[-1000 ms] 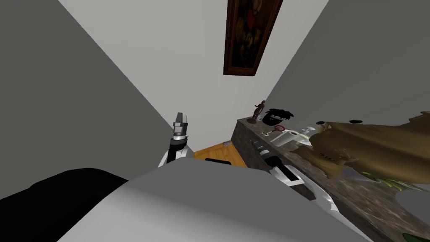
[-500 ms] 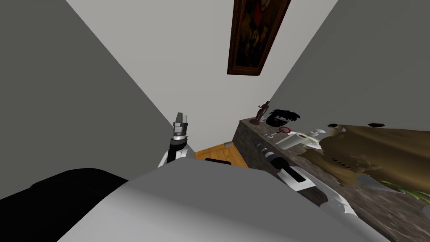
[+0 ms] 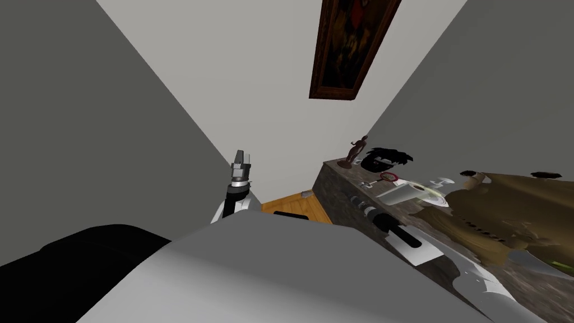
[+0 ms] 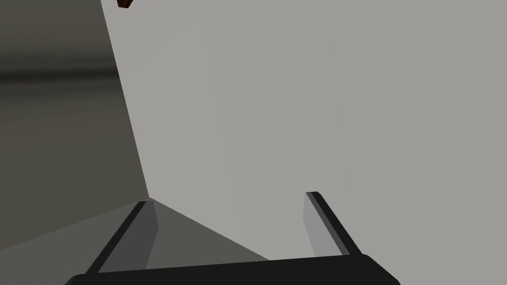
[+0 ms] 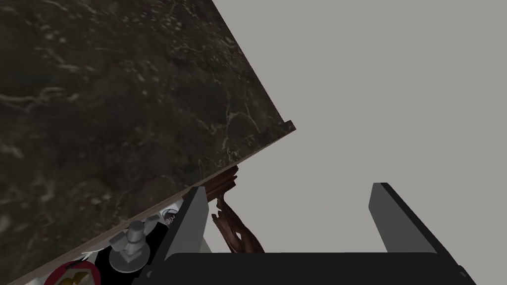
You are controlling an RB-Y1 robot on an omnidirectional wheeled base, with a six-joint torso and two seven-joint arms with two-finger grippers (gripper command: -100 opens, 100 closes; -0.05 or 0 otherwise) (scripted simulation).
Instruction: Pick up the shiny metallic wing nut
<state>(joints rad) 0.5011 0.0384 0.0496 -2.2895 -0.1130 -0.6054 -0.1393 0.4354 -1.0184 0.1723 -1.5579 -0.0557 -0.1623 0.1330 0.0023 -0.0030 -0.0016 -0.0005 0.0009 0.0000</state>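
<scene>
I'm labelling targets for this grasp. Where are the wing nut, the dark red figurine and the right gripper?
wing nut [image 5: 129, 243], right wrist view, on its grey hub between the wings.
dark red figurine [image 3: 356, 150], head view, on its torso.
right gripper [image 5: 289, 187], right wrist view, midway between its open fingertips.

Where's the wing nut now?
The wing nut lies on the dark counter, right side of head view, beside the red ring, near the figurine.
</scene>
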